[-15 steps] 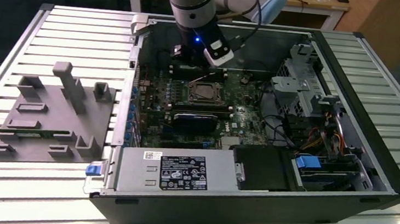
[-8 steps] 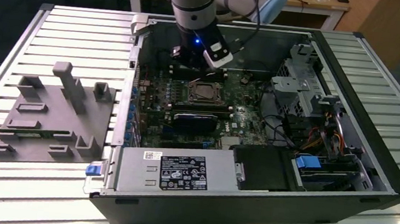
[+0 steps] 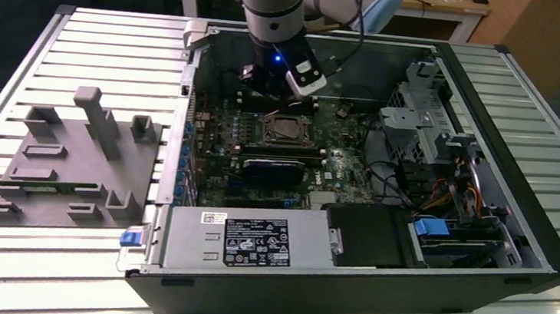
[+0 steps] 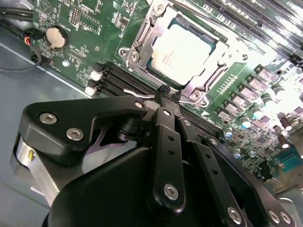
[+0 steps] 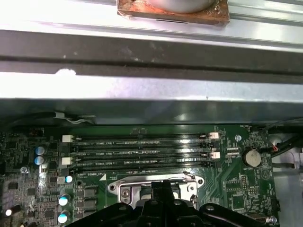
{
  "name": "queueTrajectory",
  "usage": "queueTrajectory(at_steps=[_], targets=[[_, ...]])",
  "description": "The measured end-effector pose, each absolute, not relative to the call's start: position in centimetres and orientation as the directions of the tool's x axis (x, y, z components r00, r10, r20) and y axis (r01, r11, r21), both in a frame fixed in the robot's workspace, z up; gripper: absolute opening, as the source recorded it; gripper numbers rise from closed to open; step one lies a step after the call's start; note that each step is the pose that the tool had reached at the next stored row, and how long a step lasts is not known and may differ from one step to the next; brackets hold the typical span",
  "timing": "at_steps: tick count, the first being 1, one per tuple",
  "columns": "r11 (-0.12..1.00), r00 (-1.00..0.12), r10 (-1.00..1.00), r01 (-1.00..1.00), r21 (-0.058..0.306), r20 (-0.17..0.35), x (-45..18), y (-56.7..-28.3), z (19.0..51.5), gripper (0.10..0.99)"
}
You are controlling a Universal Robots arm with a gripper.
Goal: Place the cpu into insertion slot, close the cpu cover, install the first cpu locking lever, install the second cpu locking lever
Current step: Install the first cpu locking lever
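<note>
**Gripper clenched at the socket's edge, chip already seated**

The computer case (image 3: pixel 349 299) lies open on its side, which turns the insertion slot (image 3: pixel 285 129) face-up. That lets the arm (image 3: pixel 273 10) come at the slot from above. The green motherboard (image 3: pixel 346 171) spreads out around the slot on every side.

The arm hangs just beside the slot rather than over its centre. This leaves the slot's top uncovered and puts the tool at the rim, where the locking hardware runs.

In the second wrist view the gripper (image 4: pixel 165 90) has its fingers pressed together. Its tip is near the slot's metal rim, on the side where the long black memory strips (image 4: pixel 125 78) lie just beside the slot.

The cpu cover (image 4: pixel 142 40) lies flat on the slot, its silvery frame hugging the opening. The cpu (image 4: pixel 184 49) sits inside the slot, its dull grey top showing through the cover's window. Seating the chip and closing the cover therefore look done.

A thin bright wire (image 4: pixel 130 90) crosses the memory strips just beside the slot, next to the fingertips. It may be part of a locking lever. The view past the gripper's body is too cramped to tell whether the clenched fingers pinch it or merely press near it.
</note>
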State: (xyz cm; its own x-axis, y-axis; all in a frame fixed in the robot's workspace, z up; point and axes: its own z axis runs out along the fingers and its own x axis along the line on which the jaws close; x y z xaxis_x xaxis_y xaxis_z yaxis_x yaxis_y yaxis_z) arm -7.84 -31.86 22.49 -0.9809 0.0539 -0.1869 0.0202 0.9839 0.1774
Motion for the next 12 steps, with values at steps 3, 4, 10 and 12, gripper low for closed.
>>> queueTrajectory(at_steps=[3,4,10,12], targets=[[0.984,-0.981,0.054,0.02,0.177,-0.187,-7.81,-31.63,22.4,0.102],[0.984,-0.981,0.054,0.02,0.177,-0.187,-7.79,-31.53,22.37,0.102],[0.983,-0.981,0.054,0.02,0.181,-0.187,-7.62,-31.25,22.12,0.102],[0.983,-0.981,0.055,0.02,0.182,-0.186,-7.54,-31.22,22.04,0.102]])
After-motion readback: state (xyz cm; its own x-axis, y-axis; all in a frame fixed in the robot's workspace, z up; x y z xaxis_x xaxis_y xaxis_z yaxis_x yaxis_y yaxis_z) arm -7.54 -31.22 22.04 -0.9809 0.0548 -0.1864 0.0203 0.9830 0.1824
